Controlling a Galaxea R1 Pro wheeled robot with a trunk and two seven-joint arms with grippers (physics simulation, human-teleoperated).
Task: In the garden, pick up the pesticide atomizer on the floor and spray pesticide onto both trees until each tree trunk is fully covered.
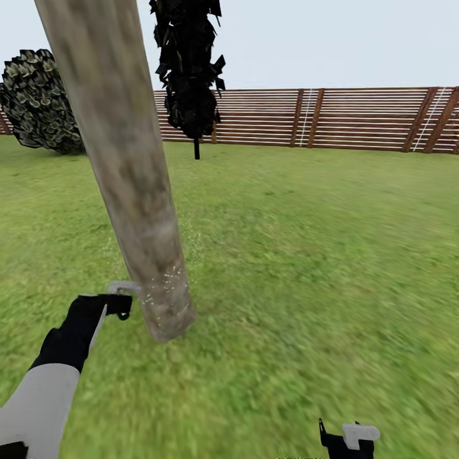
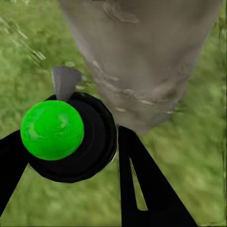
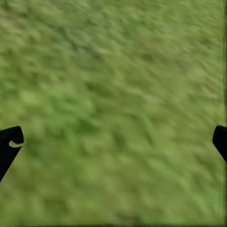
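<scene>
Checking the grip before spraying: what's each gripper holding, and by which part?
Left gripper holds the atomizer around its dark body. Right gripper is open over grass, holding nothing.

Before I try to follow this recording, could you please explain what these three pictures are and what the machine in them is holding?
These are simulator renders of a wheeled robot with two arms, working on a green lawn bounded by a brown slatted wooden fence. The large picture comes from a camera on its head, looking forward and down. The other two come from cameras near each arm's pincer, looking along its fingers.

In the head view, the left pincer holds the small spray bottle with a white trigger head right beside the thick pale grey-brown tree trunk; small white specks dot the bark there. The left wrist view shows the bottle's dark round body, with a bright green ball on it, between the black fingers, the trunk just ahead. The right pincer hangs low, open and empty over grass.
</scene>
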